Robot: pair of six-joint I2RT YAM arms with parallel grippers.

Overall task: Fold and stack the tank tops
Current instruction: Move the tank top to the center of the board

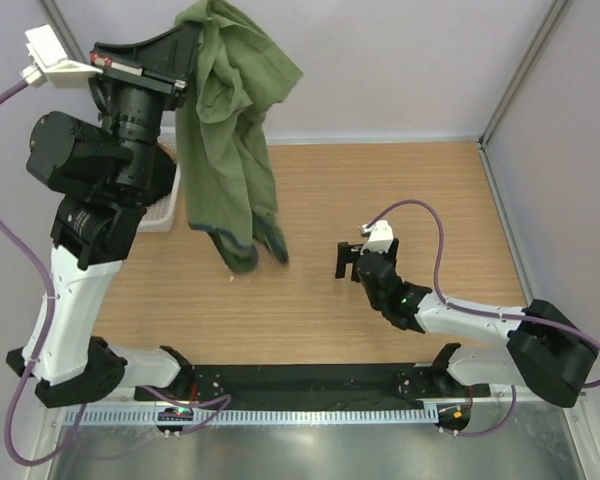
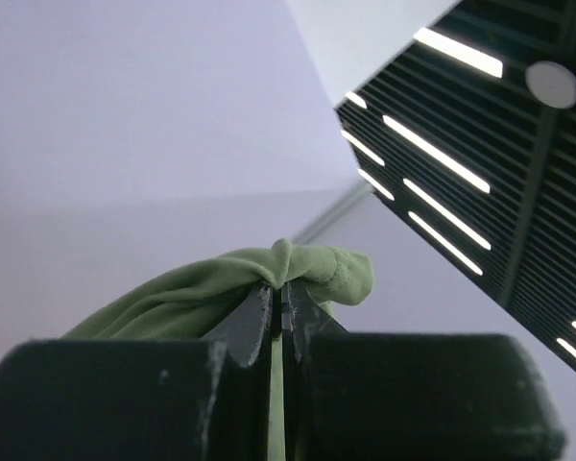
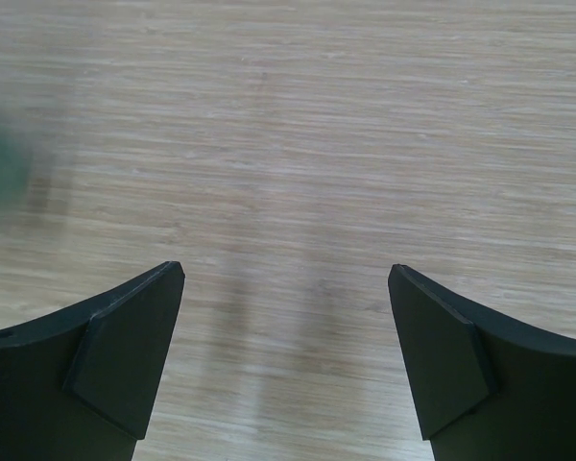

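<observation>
The left fingers (image 2: 254,322) are pressed shut on a bunched fold of the olive green tank top (image 1: 230,140), which is hung high near the far left corner of the table (image 1: 410,200), its navy-trimmed end dangling toward the wood. The right fingers (image 3: 125,355) are spread wide, held low midway between the side edges, apart from the cloth

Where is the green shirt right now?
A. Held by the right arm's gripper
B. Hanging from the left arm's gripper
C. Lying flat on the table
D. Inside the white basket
B: the left gripper is shut on a bunch of the green tank top, which dangles down from it, while the right gripper is open with only bare wood between its fingers.
</observation>
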